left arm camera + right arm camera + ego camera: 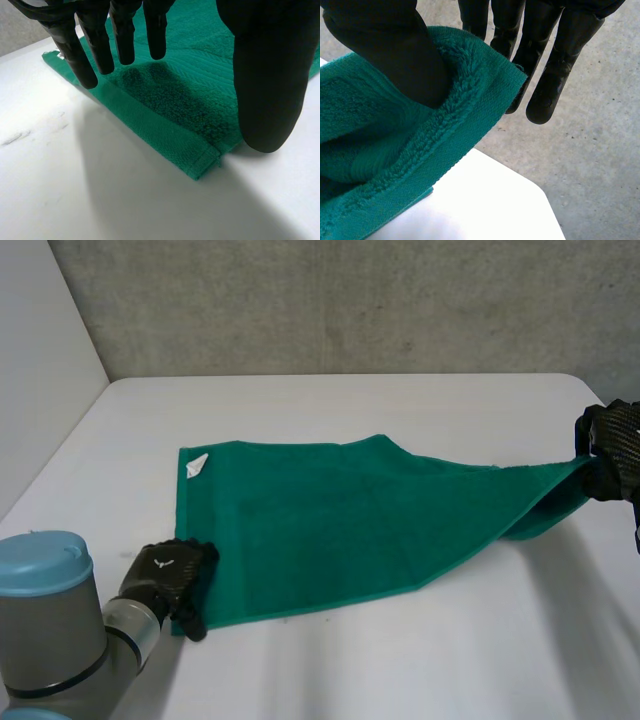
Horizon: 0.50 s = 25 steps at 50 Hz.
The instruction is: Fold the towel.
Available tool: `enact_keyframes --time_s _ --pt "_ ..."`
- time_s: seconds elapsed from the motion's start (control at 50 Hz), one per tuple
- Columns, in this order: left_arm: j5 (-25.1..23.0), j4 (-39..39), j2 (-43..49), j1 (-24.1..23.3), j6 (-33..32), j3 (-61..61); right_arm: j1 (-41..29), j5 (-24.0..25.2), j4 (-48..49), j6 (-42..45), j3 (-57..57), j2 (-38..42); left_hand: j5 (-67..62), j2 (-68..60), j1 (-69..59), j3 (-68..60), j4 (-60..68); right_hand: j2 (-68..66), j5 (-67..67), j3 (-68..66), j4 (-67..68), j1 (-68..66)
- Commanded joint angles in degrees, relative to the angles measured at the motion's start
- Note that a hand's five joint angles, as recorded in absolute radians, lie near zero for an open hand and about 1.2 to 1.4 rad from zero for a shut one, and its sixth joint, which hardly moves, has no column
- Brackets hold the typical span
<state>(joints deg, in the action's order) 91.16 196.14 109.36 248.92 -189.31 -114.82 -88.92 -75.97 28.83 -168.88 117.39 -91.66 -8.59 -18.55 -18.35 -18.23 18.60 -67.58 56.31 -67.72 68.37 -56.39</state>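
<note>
– Left robot hand (172, 577) of mine is spread wide and holds nothing. Its fingers (125, 35) run straight out over the near left corner of the towel (320, 525), with the thumb (265, 75) beside them, close to that corner's edge.

– Is it pressing the cloth down?

– I cannot tell whether the tips touch the pile or only hang above it. My right robot hand (612, 445) is plainer to read. Its thumb is pushed into the pile on one side and its fingers stand behind, so the towel's right end is pinched between them. It holds that end up off the counter (350, 670), out by the counter's right edge.

– How does the towel look?

– It is deep green looped terry, with a flat-woven hem (150, 127) running along the edge. Its left part lies flat on the counter, a little left of the middle. From there the cloth narrows and rises toward my right robot hand, and a fold sags beneath the raised edge. A small white label (197, 465) sits at the far left corner.

– What can't you make out?

– The label's print is too small to read. My right robot hand is cut off at the head view's edge. Which corner it pinches is lost in the bunched cloth, and the underside of the raised part is hidden. My left arm (60, 620) covers the counter's near left.
</note>
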Motion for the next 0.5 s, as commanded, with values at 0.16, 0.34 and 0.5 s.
enact_keyframes --time_s 0.16,0.34,0.5 --pt "0.1 3.1 2.6 0.3 -0.1 2.0 0.0 -0.1 0.0 0.8 0.1 0.1 -9.8 -9.8 -10.0 -10.1 9.8 -12.4 13.7 -12.3 11.6 -23.6" --pt "0.3 3.5 4.3 0.3 -0.5 4.0 0.0 -0.1 0.0 0.8 0.4 0.1 -14.2 -14.2 -14.4 -14.5 14.1 -12.4 13.7 -12.3 11.6 -23.6" --pt "0.3 5.9 4.4 0.3 -0.5 5.6 0.0 -0.1 0.0 0.9 0.4 0.1 -23.1 -23.1 -23.3 -23.4 23.1 -12.4 13.7 -12.3 11.6 -23.6"
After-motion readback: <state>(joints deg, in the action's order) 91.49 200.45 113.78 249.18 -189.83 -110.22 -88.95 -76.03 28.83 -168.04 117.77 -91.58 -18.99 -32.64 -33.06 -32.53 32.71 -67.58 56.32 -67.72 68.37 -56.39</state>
